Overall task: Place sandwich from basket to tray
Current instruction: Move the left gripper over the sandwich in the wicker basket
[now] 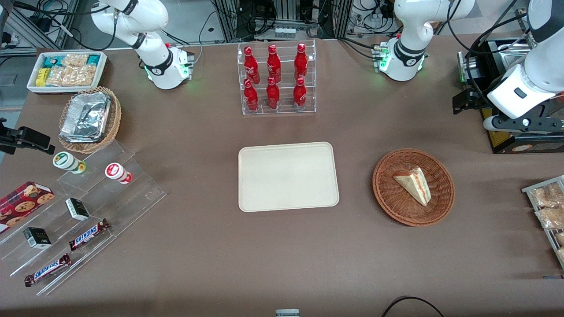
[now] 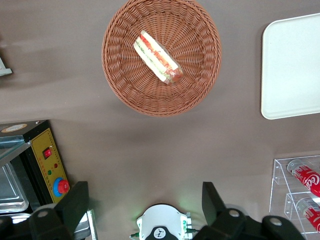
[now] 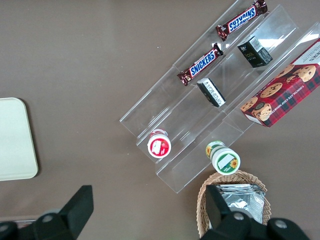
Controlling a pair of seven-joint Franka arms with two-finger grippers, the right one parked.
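Observation:
The sandwich (image 1: 414,185) is a pale triangular wedge with red, yellow and green filling, lying in the round reddish-brown basket (image 1: 383,193). The cream tray (image 1: 288,176) lies flat and bare beside the basket, toward the parked arm's end. My gripper (image 1: 462,103) hangs high above the table at the working arm's end, farther from the front camera than the basket and well apart from it. It is open and empty. The left wrist view shows the gripper (image 2: 142,200) with fingers wide apart, plus the sandwich (image 2: 157,57), the basket (image 2: 120,75) and a tray corner (image 2: 292,65).
A clear rack of red bottles (image 1: 275,79) stands farther from the front camera than the tray. A black box with a red button (image 2: 47,165) sits under my arm. A wire rack of snack packets (image 1: 548,207) lies at the working arm's table edge. Stepped acrylic shelves (image 1: 88,220) hold snacks.

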